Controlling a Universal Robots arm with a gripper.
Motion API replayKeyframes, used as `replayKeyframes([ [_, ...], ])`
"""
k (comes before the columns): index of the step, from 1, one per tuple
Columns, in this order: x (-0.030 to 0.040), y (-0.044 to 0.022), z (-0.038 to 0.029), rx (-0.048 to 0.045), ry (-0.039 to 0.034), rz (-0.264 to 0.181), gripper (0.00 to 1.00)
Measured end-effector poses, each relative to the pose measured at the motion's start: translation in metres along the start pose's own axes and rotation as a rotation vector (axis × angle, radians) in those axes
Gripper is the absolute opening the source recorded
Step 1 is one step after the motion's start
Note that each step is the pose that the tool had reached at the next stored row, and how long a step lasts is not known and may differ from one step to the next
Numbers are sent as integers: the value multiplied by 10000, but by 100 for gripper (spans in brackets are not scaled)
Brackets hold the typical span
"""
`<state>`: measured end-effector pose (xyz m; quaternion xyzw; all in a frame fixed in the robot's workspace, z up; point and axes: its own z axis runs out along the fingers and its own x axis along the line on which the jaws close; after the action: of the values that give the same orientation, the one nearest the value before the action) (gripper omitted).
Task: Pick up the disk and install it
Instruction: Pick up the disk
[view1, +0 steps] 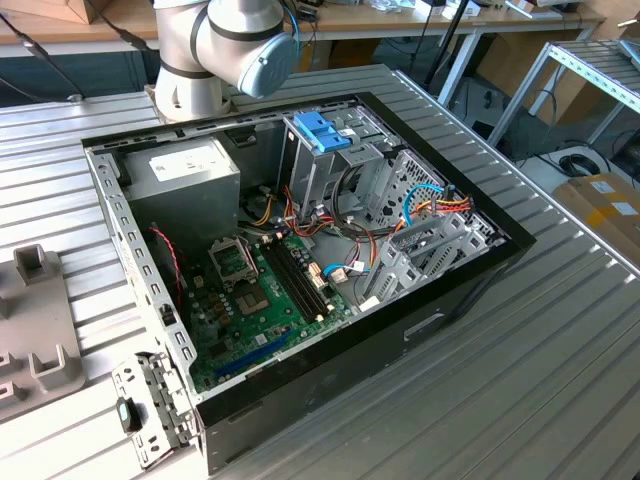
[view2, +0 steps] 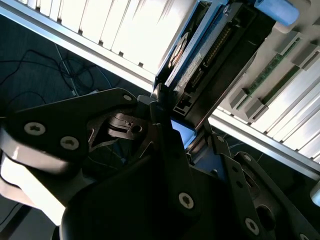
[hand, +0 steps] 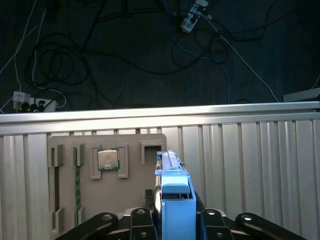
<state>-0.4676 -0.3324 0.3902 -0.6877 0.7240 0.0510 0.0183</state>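
Exterior view: open case flat on the ribbed desk. Inside it lie the board and, toward the far wall, the drive cage topped by a blue latch. A grey tray sits on the desk to the exterior view's left of the case, and the arm base stands behind the case. Second wrist view: the disk is pinched at its near end between the black jaws, one against each flat face, with blue frame showing in the gap. Its long axis runs straight out from the jaws, away from the wrist, across the desk's rim. First wrist view: the disk is edge-on to the camera, blue frame foremost, with the jaws closed on it from both sides. Beyond it the tray carries a chip and a memory stick, with floor cables past the desk. Judgement: pick-up done, installation not. The disk seems held clear above the tray side of the desk, so the cage lies apart from it, and the disk's free end leads.
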Motion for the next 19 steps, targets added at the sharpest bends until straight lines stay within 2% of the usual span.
replayKeyframes([
  [11,-9,4,-89,-7,-123,-5,37],
  [14,-18,9,-186,-12,-213,-9,37],
  [19,-21,10,-221,-13,-243,-11,37],
])
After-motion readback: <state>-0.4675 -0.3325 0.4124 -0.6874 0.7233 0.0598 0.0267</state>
